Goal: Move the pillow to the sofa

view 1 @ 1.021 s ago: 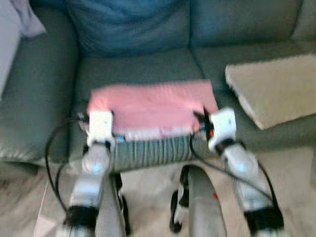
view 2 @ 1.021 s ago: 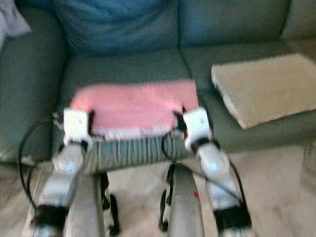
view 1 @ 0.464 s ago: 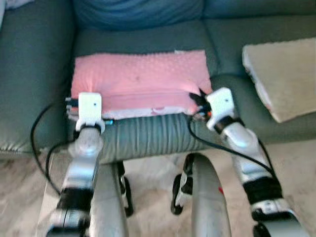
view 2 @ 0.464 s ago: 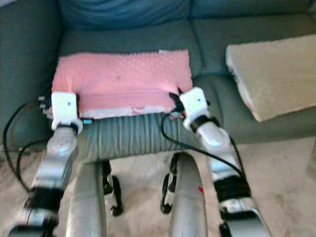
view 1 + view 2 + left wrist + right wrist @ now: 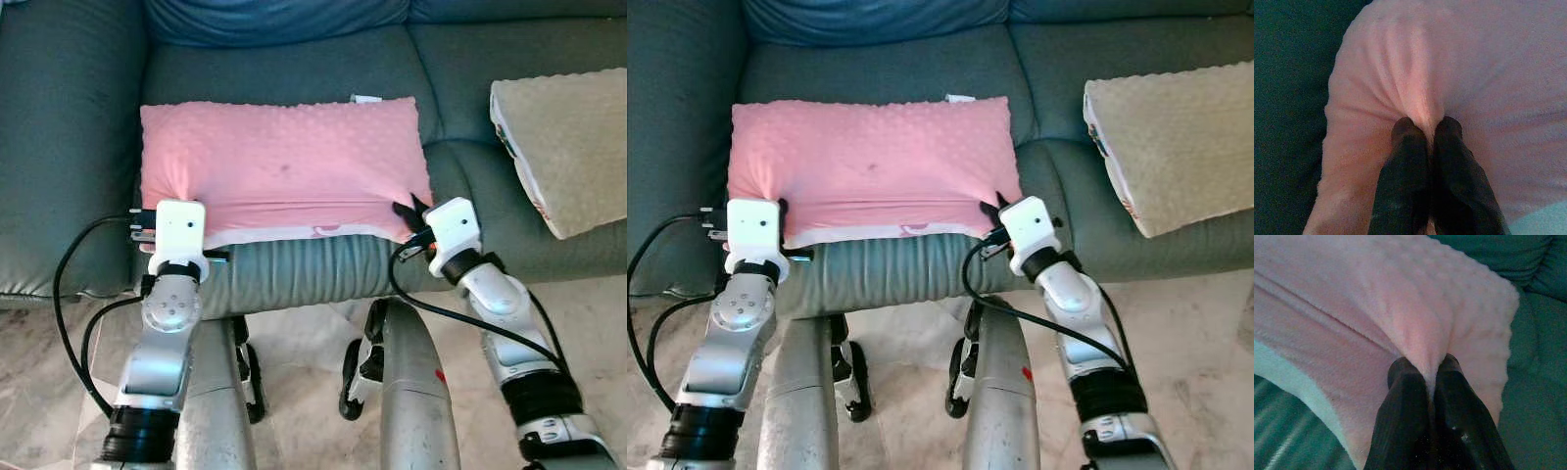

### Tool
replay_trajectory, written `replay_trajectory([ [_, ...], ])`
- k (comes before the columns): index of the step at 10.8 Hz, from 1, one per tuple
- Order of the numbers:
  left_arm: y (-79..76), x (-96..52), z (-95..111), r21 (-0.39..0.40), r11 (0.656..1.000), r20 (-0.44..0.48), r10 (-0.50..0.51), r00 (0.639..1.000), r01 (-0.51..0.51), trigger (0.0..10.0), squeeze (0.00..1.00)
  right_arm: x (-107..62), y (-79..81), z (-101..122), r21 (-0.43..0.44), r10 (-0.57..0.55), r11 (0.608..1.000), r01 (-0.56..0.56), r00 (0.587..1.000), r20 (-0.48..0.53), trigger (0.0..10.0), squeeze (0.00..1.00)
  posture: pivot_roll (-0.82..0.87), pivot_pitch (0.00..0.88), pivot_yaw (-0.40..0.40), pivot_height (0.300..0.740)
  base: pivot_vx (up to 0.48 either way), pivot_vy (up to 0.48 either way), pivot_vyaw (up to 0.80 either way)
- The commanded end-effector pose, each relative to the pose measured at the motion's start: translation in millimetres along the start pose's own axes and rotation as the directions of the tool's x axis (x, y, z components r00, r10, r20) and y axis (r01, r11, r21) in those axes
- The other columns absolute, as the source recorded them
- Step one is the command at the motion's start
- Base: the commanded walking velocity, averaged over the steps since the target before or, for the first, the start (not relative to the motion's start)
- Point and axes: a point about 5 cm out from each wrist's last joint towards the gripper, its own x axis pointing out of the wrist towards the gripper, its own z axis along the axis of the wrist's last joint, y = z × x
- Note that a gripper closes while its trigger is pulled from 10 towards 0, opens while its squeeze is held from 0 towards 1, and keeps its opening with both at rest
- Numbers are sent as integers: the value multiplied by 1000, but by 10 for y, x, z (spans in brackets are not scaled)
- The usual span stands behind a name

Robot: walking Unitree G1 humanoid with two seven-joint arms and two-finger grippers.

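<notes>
- The pink pillow (image 5: 284,171) is lying flat on the seat of the green sofa (image 5: 78,147), its near edge just at the front lip of the cushion.
- I am pinching its near left corner with my left gripper (image 5: 1425,129); the fingers (image 5: 1405,147) are closed tight on a fold of fabric that is bunching up between them.
- I am doing the same at the near right corner with my right gripper (image 5: 1425,367), whose fingers (image 5: 1454,382) are squeezing a ridge of the cover.
- I am holding both corners, I judge, so the soft pillow is staying spread and level instead of sagging.
- A beige cushion (image 5: 563,147) is resting on the next seat, well apart from the pillow.
- With the pillow seeming fully supported by the seat, the task looks nearly done; letting go of both corners is what I judge remains.
</notes>
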Motion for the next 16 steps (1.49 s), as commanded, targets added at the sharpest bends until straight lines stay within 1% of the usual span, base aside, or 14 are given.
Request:
replay_trajectory([
  [1,269,-87,-228,41,994,-111,110,988,-106,10000,0,-249,-384,-217,-15,-195,981,195,974,-111,10000,0,17,438,-2,598,0,0,0],
  [2,212,-125,-194,29,997,-117,73,990,-70,10000,0,-234,-470,-205,-42,-216,976,213,970,-111,10000,0,18,434,-4,598,0,0,0],
  [3,163,-160,-167,39,999,-121,37,992,-33,10000,0,-214,-565,-176,-86,-224,973,215,969,-105,10000,0,20,433,-3,598,0,0,0],
  [4,142,-187,-159,34,999,-124,23,992,-19,10000,0,-203,-669,-157,-88,-248,967,239,963,-104,10000,0,22,433,-1,598,0,0,0],
  [5,136,-198,-166,38,999,-129,17,991,-13,10000,0,-196,-692,-151,-95,-249,966,240,963,-103,10000,0,22,431,0,598,0,0,0],
  [6,126,-210,-174,24,1000,-141,3,990,1,10000,937,-185,-694,-151,-93,-248,966,239,964,-98,10000,651,22,430,2,598,0,0,0],
  [7,104,-207,-183,-8,1000,-149,-25,989,24,10000,1000,-171,-669,-151,-86,-244,968,236,965,-94,10000,1000,21,429,0,598,0,0,0],
  [9,105,-184,-166,5,1000,-149,-15,989,16,10000,1000,-169,-581,-180,-84,-214,975,207,973,-88,10000,1000,21,431,2,598,0,0,0],
  [12,116,-172,-142,11,1000,-141,-12,990,13,10000,1000,-177,-583,-188,-73,-234,971,228,969,-75,10000,1000,21,429,3,598,0,0,0],
  [14,135,-175,-123,19,1000,-132,3,991,0,10000,1000,-178,-644,-133,-74,-278,959,275,960,-36,10000,1000,21,424,0,598,0,0,0],
  [15,139,-184,-117,20,1000,-123,14,992,-12,10000,1000,-161,-644,-102,-63,-292,955,290,956,-19,10000,1000,22,398,-6,598,0,0,0],
  [16,128,-184,-91,20,1000,-106,11,994,-9,10000,1000,-141,-593,-96,-43,-294,955,293,956,-11,10000,1000,24,381,-9,598,0,0,0],
])
